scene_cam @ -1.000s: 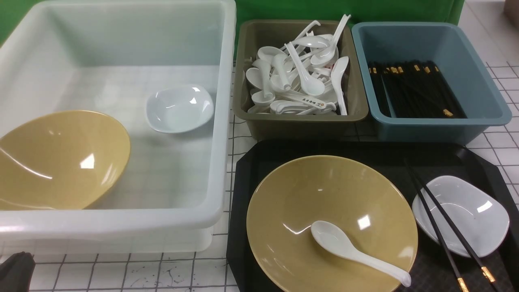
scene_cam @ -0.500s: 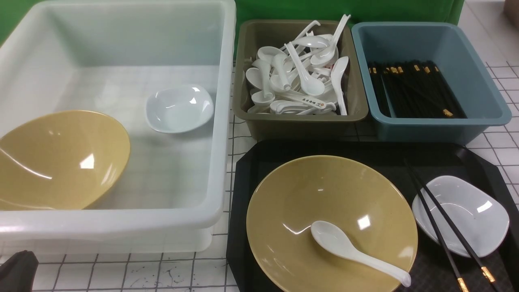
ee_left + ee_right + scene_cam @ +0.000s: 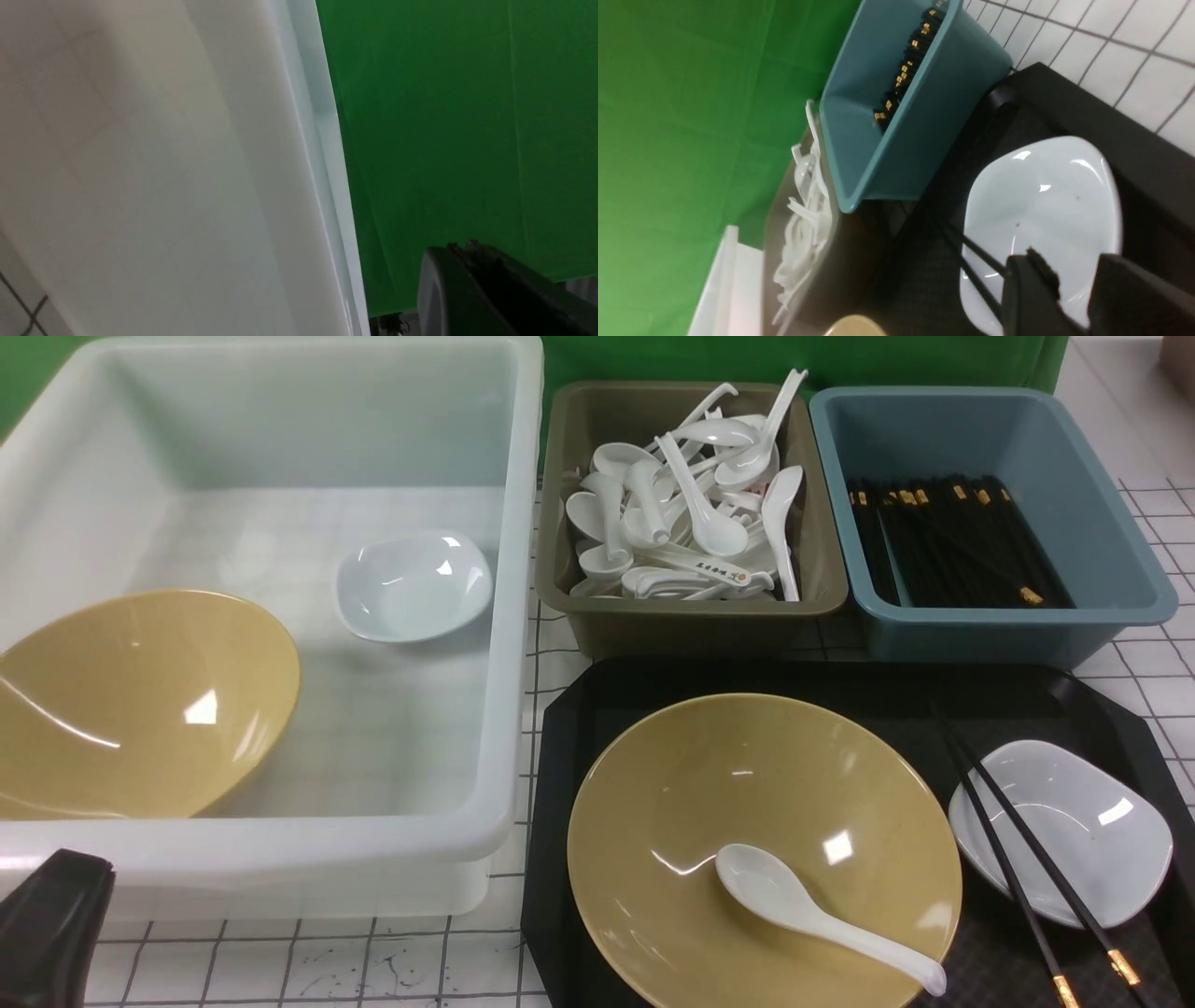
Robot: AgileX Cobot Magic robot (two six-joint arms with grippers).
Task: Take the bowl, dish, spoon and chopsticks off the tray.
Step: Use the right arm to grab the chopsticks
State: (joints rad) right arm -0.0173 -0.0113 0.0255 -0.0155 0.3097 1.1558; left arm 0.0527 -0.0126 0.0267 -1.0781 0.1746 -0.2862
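The black tray (image 3: 644,686) lies at the front right. On it stands the mustard-yellow bowl (image 3: 784,775) with the white spoon (image 3: 812,915) lying inside it. Right of the bowl sits the small white dish (image 3: 1074,821), and the black chopsticks (image 3: 1013,863) lie across its left edge. My left gripper (image 3: 51,924) shows at the front left corner, in front of the white tub; its fingers meet, shut and empty (image 3: 460,245). My right gripper (image 3: 1078,275) hangs part open, short of the dish (image 3: 1041,196); it is out of the front view.
A large white tub (image 3: 523,616) on the left holds another yellow bowl (image 3: 140,700) and a white dish (image 3: 415,583). Behind the tray stand an olive bin (image 3: 691,616) with several spoons and a blue bin (image 3: 1008,625) with several chopsticks.
My left gripper has risen a little at the front left corner. The things on the tray have not moved.
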